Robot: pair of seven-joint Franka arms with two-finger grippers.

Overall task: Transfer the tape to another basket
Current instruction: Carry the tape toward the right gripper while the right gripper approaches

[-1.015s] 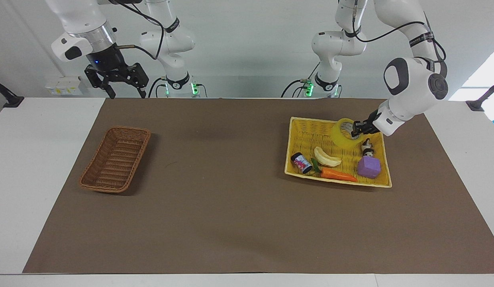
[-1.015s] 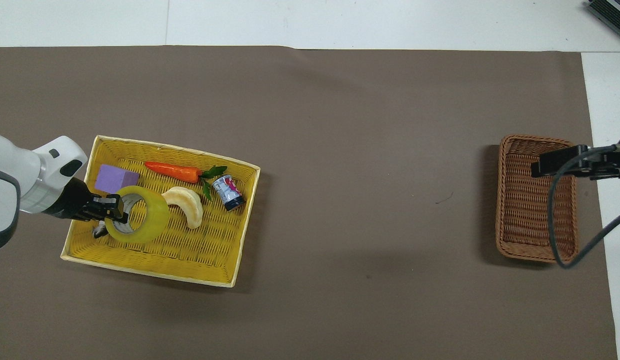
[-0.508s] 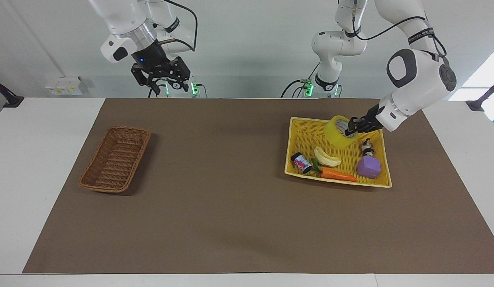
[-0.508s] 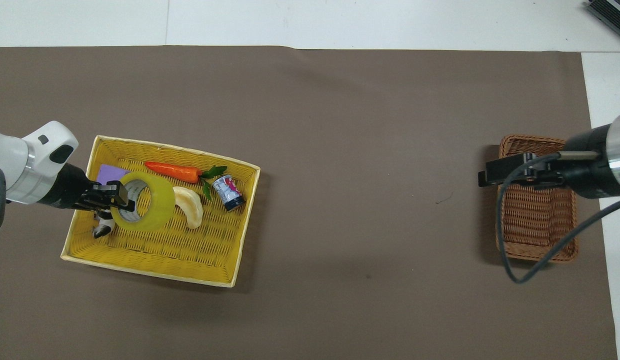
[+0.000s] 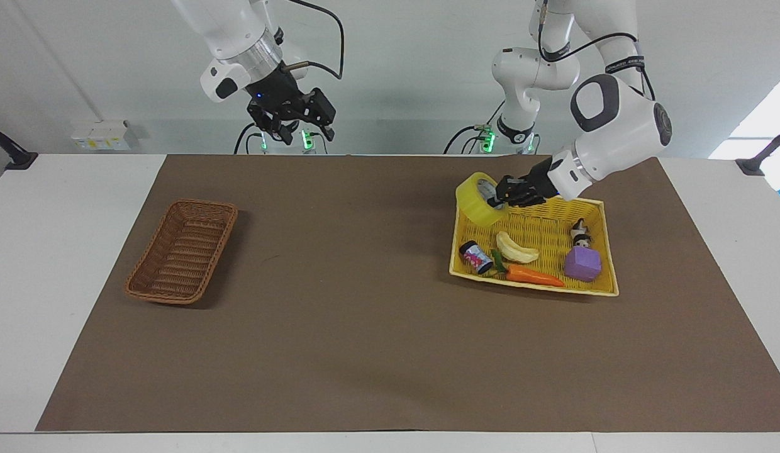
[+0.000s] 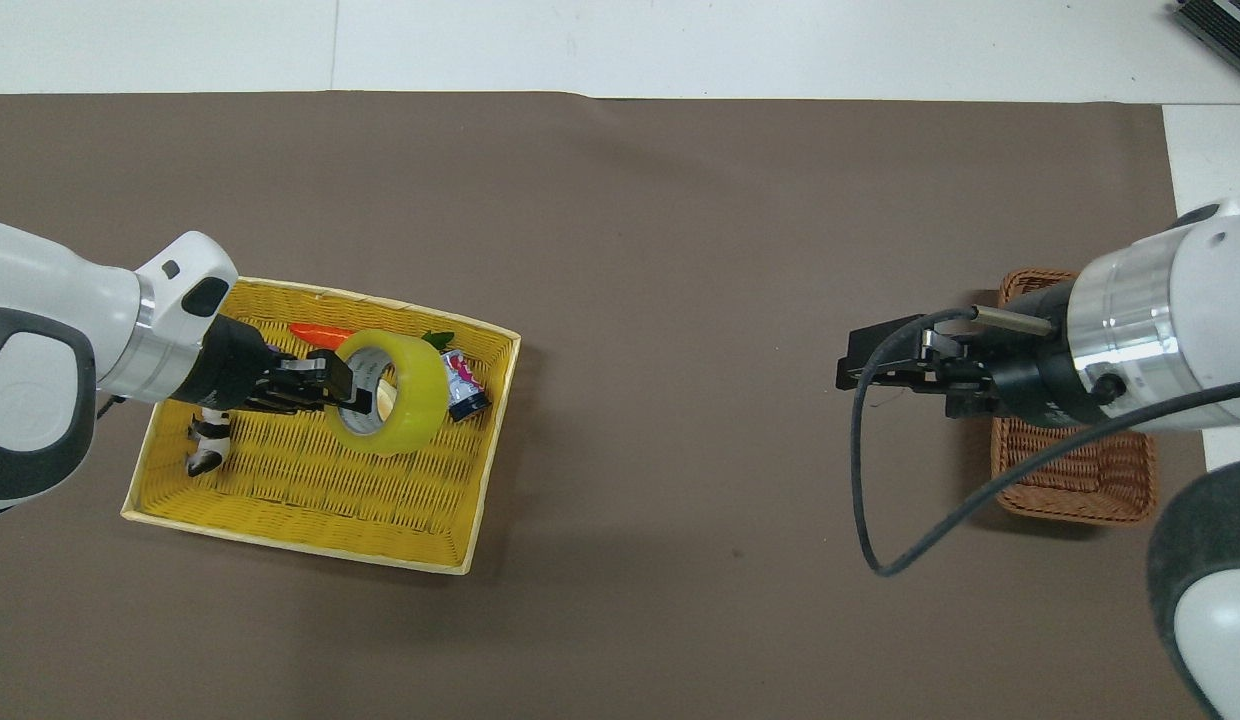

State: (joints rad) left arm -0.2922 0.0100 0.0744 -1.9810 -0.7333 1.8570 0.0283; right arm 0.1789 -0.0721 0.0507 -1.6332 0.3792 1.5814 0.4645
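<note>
The tape is a thick glossy yellow roll, lifted clear of the yellow basket and hanging over its corner toward the table's middle. My left gripper is shut on the roll's wall, one finger inside the core; from overhead the tape covers the banana. The brown wicker basket sits empty at the right arm's end of the mat. My right gripper hangs open and empty, high over the mat between the two baskets, and in the overhead view the right gripper and its wrist hide part of the brown basket.
In the yellow basket lie a banana, a carrot, a small can, a purple block and a small black-and-white figurine. A brown mat covers the white table.
My left gripper lifted the tape and carried it across the yellow basket toward the table's middle. The right arm swung from over the brown basket toward the middle, still open.
</note>
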